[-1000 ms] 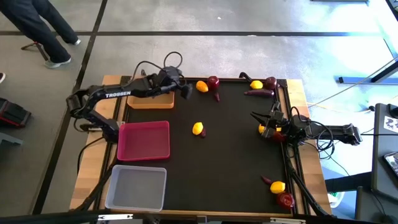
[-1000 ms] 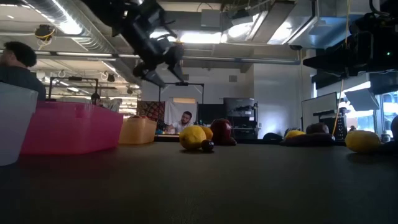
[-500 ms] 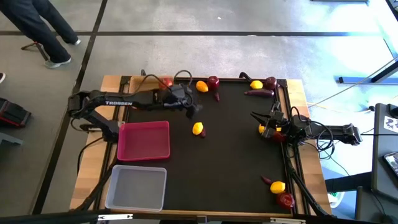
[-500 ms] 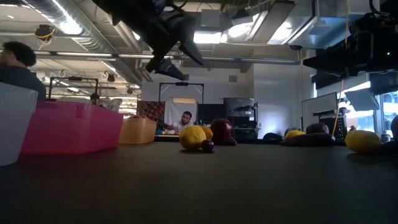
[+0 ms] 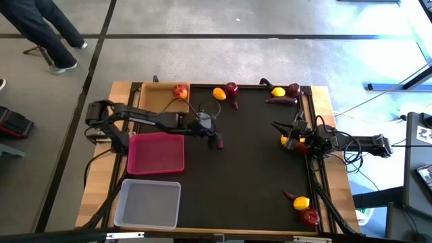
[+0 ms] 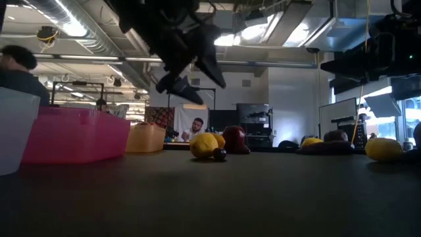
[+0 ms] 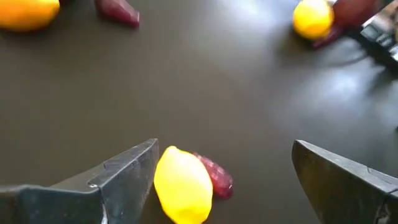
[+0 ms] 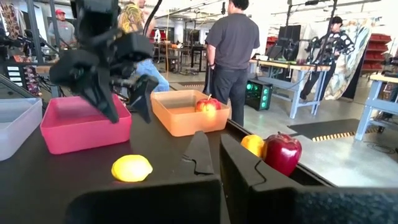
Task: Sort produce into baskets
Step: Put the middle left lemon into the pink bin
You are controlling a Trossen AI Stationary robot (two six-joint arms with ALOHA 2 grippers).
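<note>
Produce, mostly unsorted. From the high view: one apple [image 5: 179, 91] in the tan tray [image 5: 152, 91] at about eleven o'clock on the table; pink tray [image 5: 156, 152] at nine and whitish tray [image 5: 148, 203] at seven, both holding nothing visible. Left gripper [image 5: 214, 135] out over the mat near centre, hiding the lemon beneath it, only a purple root [image 5: 219, 144] peeking out. More pieces scattered: a lemon and apple at twelve [image 5: 225, 92], a cluster at one [image 5: 283, 94], another at five [image 5: 303, 206]. Right gripper [image 5: 289, 132] parked at three o'clock beside a lemon.

From the low view: left gripper [image 6: 197, 72] hanging above the centre lemon [image 6: 204, 145], fingers spread, nothing between them; pink tray [image 6: 75, 135] at nine, tan tray behind it.

From the left wrist view: both fingers [image 7: 121, 177] wide apart, framing the lemon [image 7: 182, 185] with the purple root [image 7: 216, 177] touching its far side; no contact with either yet.

From the right wrist view: own fingers [image 8: 214, 158] pressed together, holding nothing; left gripper [image 8: 118, 87] seen above the lemon [image 8: 132, 168], apple [image 8: 208, 106] resting in the tan tray.

Judgement: barely begun. One apple placed, roughly a dozen pieces left; lemon pick apparently next, with some risk of catching the root along with it.
</note>
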